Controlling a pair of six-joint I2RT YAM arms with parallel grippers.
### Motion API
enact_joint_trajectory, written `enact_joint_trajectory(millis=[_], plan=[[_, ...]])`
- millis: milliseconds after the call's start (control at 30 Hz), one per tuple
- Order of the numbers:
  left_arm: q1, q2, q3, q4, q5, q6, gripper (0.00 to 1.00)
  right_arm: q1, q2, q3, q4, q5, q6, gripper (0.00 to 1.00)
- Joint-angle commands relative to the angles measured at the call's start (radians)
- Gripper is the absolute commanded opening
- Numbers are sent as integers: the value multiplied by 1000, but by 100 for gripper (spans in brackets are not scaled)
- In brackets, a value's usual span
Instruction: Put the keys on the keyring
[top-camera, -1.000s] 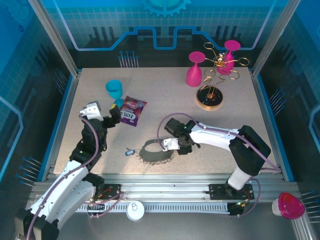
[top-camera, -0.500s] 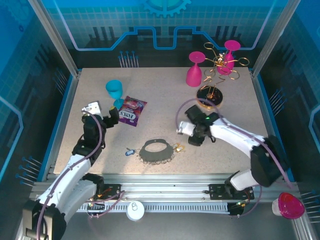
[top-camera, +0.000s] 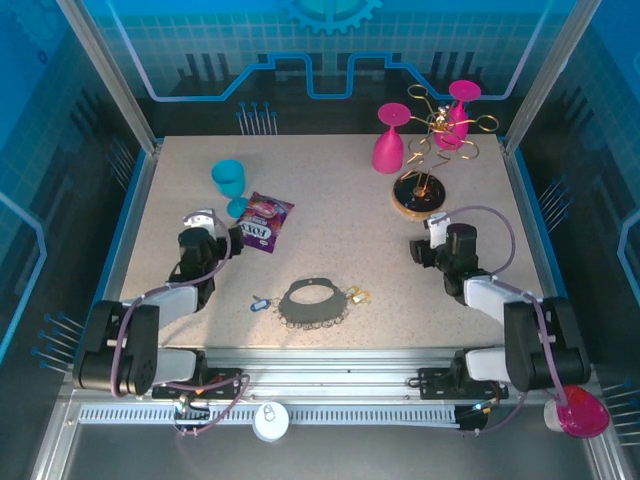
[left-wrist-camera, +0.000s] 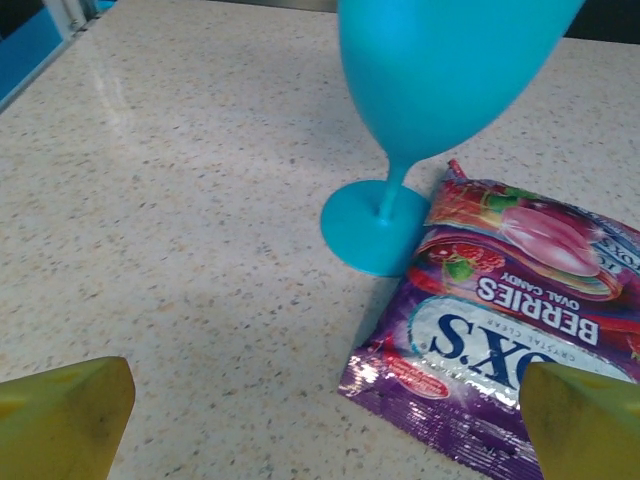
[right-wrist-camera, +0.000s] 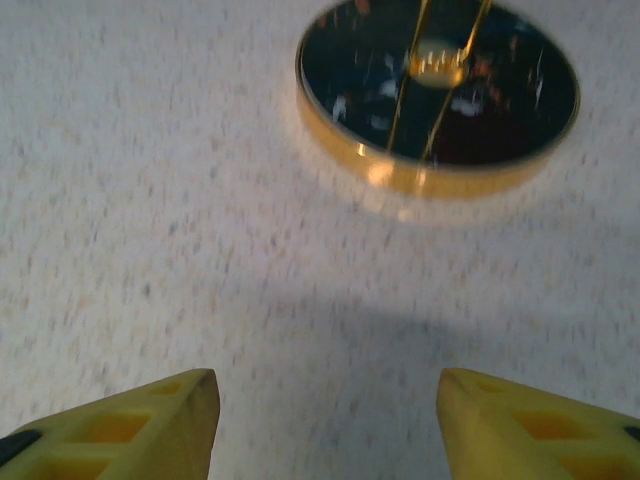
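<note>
The keyring (top-camera: 312, 302), a greyish crescent fringed with small chain links, lies on the table near the front middle, its blue tag (top-camera: 260, 303) at its left end. Small brass keys (top-camera: 356, 296) lie touching its right end. My left gripper (top-camera: 222, 236) hovers at the left, open, its yellow fingertips (left-wrist-camera: 62, 418) wide apart over bare table. My right gripper (top-camera: 428, 247) sits at the right, folded back, open, fingertips (right-wrist-camera: 130, 428) spread with nothing between them. Both grippers are well away from the keyring.
A blue goblet (left-wrist-camera: 420, 90) stands just ahead of the left gripper, beside a purple candy bag (left-wrist-camera: 520, 300). The gold wire stand's round base (right-wrist-camera: 437, 95) lies ahead of the right gripper. Two pink goblets (top-camera: 390, 140) stand at the back right.
The right arm has pulled away from the keyring to the right and folded back, leaving the keys by the ring. The left arm has lowered and folded toward its base.
</note>
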Motion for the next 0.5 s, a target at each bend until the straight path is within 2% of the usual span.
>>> enact_joint_trajectory(millis=[0, 100, 167, 200, 233, 300, 367, 467], plan=[[20, 39, -2, 162, 74, 35, 99, -18, 108, 13, 309, -69, -4, 60], [27, 128, 3, 244, 114, 30, 99, -49, 147, 2, 353, -99, 24, 60], [27, 203, 6, 303, 145, 42, 99, -64, 193, -59, 528, -119, 44, 63], [26, 241, 17, 337, 150, 51, 99, -69, 182, -65, 519, -122, 45, 66], [27, 221, 33, 261, 148, 41, 99, -75, 180, -55, 494, -127, 47, 67], [27, 234, 23, 312, 124, 40, 99, -79, 183, -35, 462, -124, 51, 76], [24, 229, 11, 320, 71, 24, 99, -76, 188, -35, 472, -117, 54, 78], [21, 232, 20, 314, 83, 33, 99, -76, 186, -33, 466, -115, 52, 80]])
